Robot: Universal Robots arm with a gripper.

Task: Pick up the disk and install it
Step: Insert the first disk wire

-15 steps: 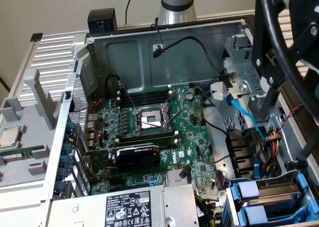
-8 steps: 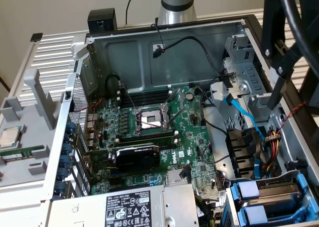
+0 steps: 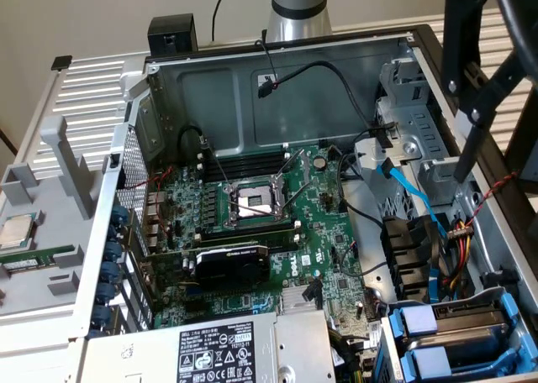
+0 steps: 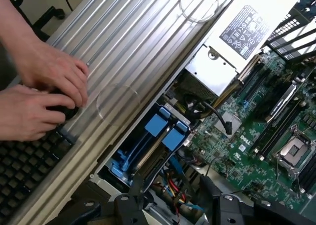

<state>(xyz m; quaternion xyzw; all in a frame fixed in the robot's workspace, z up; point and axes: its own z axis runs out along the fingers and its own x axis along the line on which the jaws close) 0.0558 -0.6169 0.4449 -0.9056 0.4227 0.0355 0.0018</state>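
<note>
Your gripper [image 4: 173,207] hangs spread, with nothing between its black fingers, over the open computer case [image 3: 168,106] on the side where the red, yellow and blue cables run. You'll find the disk [image 3: 462,317] near it, in the exterior view's lower right corner. It sits in the drive cage in its blue carrier, next to a second blue carrier, and the gripper is not touching it. No writing on it can be read.

Beside the cage lies the power supply [image 3: 227,349]. Its black-and-white label carries a row of warning symbols and fine print too small for you to read. The green motherboard [image 3: 328,223] bears white Dell lettering near the black graphics card [image 3: 235,265]. The CPU socket [image 3: 255,200] stands open with its metal levers lifted.

On the smooth grey tray [image 3: 92,81], at the exterior view's left, a silver CPU chip [image 3: 17,230] lies close to a green memory stick [image 3: 34,259]. In the wrist view a person's hands [image 4: 52,72] rest at a black keyboard [image 4: 29,170] beyond the case wall.
</note>
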